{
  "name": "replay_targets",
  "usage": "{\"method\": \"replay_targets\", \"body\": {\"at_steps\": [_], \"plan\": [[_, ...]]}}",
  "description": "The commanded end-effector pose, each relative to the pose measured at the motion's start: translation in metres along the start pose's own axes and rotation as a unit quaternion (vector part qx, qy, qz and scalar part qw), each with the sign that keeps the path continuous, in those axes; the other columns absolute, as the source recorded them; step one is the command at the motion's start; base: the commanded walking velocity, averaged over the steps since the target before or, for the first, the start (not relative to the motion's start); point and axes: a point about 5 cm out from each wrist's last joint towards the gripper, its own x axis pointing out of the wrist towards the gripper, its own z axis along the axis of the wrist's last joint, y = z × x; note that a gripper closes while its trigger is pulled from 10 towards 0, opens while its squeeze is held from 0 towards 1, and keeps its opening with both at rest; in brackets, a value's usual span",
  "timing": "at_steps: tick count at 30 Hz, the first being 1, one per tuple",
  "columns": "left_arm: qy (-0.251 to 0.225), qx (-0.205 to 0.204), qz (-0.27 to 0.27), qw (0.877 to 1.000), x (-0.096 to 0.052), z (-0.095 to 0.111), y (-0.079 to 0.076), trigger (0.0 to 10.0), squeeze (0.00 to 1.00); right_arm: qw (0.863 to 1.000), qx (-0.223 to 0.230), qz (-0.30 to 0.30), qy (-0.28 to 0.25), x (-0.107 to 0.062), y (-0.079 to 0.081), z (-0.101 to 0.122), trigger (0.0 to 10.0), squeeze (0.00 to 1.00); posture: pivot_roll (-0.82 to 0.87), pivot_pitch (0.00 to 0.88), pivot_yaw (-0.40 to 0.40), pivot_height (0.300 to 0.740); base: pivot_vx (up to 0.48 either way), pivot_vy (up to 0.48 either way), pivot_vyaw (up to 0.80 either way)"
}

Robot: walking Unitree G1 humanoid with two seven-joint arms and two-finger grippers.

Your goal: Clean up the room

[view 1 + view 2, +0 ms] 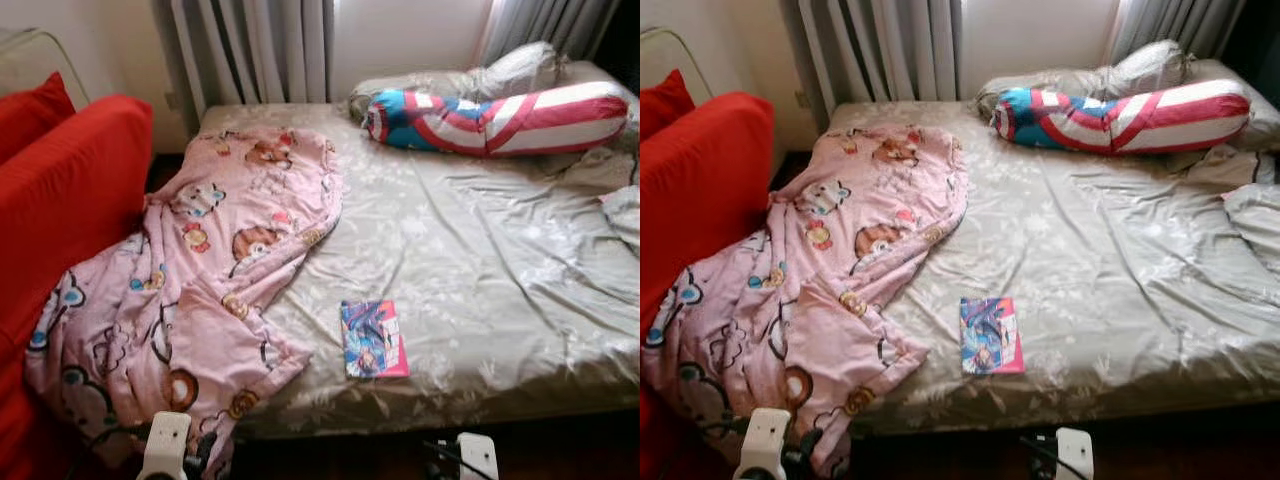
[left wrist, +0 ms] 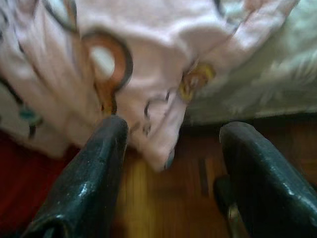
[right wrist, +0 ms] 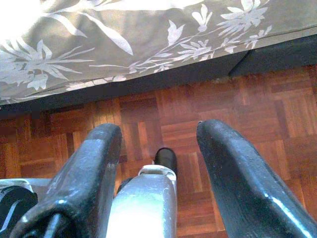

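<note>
Both wrists show low at the foot of the bed [image 1: 480, 300], hanging above the parquet floor [image 3: 277, 114]. Left tool [image 2: 171, 144] has its two black fingers [image 2: 94, 168] spread wide, holding nothing; just ahead of its tips the corner of the pink cartoon blanket [image 1: 200, 290] droops off the bed's edge toward the floor. Right tool [image 3: 158, 144] is likewise parted and empty, and beyond it runs the bed's side, draped in a leaf-patterned grey sheet [image 3: 124, 44]. Farther ahead of both tools, on the sheet, a colourful book [image 1: 373, 338] lies flat near the blanket's hem. Well beyond, at the head of the bed, rests a red, white and blue bolster [image 1: 500, 120]. Beside the left tool stands a red sofa [image 1: 60, 200], with the blanket spilling against it.
</note>
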Motion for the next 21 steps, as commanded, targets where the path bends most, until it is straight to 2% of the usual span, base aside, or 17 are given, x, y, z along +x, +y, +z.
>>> {"method": "replay_targets", "body": {"at_steps": [1,2,7,11,18,21], "plan": [[0.047,0.012,-0.007,0.999,-0.003,-0.016,-0.003,10.0,0.0,1.0,0.007,-0.004,-0.002,0.0,0.0,0.0,10.0,0.0,-0.03,0.03,0.013,0.74,0.0,0.0,0.0],[0.066,0.009,-0.001,0.998,-0.004,-0.021,-0.002,10.0,0.0,1.0,0.008,-0.004,-0.002,0.0,0.0,0.0,10.0,0.0,-0.03,0.033,0.009,0.74,0.0,0.0,0.0],[0.092,-0.008,0.015,0.996,-0.006,-0.029,0.002,10.0,0.0,1.0,0.008,-0.005,-0.003,0.0,0.0,0.001,10.0,0.0,-0.03,0.037,0.004,0.74,0.0,0.0,0.0],[0.116,-0.007,0.018,0.993,-0.007,-0.035,0.001,10.0,0.0,1.0,0.003,-0.003,-0.001,0.0,-0.001,0.002,10.0,0.0,-0.03,0.038,0.0,0.74,0.0,0.0,0.0],[0.092,-0.018,0.01,0.996,0.004,-0.019,-0.009,10.0,0.0,1.0,0.003,-0.004,-0.002,0.0,-0.002,0.002,10.0,0.0,-0.03,0.043,-0.005,0.74,0.0,0.0,0.0],[0.091,-0.019,0.008,0.996,0.004,-0.018,-0.009,10.0,0.0,1.0,0.001,-0.003,-0.001,0.0,-0.002,0.002,10.0,0.0,-0.04,0.044,-0.005,0.74,0.0,0.0,0.0]]}}
